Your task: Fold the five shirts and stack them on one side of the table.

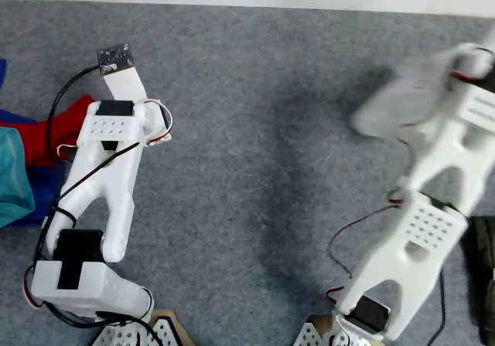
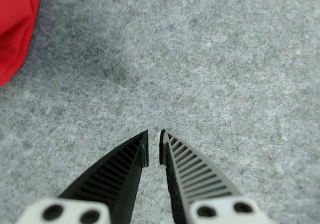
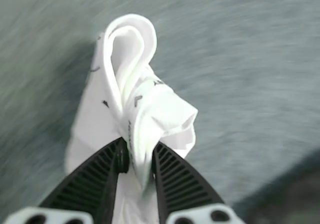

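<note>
Grey felt covers the table [image 1: 255, 168] from edge to edge. At its left edge lies a pile of cloth: a teal shirt [image 1: 11, 172] outermost, a red shirt [image 1: 69, 125] reaching furthest inward, and blue fabric [image 1: 42, 187] under both. This looks like the pile of shirts still to be folded, though the high view cuts off most of the pile, so I cannot tell for sure.

Just beside the pile is the left arm [image 1: 100, 183]. The left gripper [image 2: 154, 146] points down at bare felt, with the red shirt's rounded edge off to one side and apart from it. Its jaws are drawn almost together with only a slit between them, and they grip nothing. By my reading this arm is simply parked near the pile.

Near the right edge, the right arm [image 1: 421, 245] stands raised over the table. The right gripper [image 3: 136, 156] is clenched on a white shirt [image 3: 145, 108], pinching a bunched fold. The cloth loops above the jaws and drapes below them in soft rolls, with small dark marks on it. It appears to hang clear of the felt, probably lifted to be carried to the stack at the right edge.
</note>
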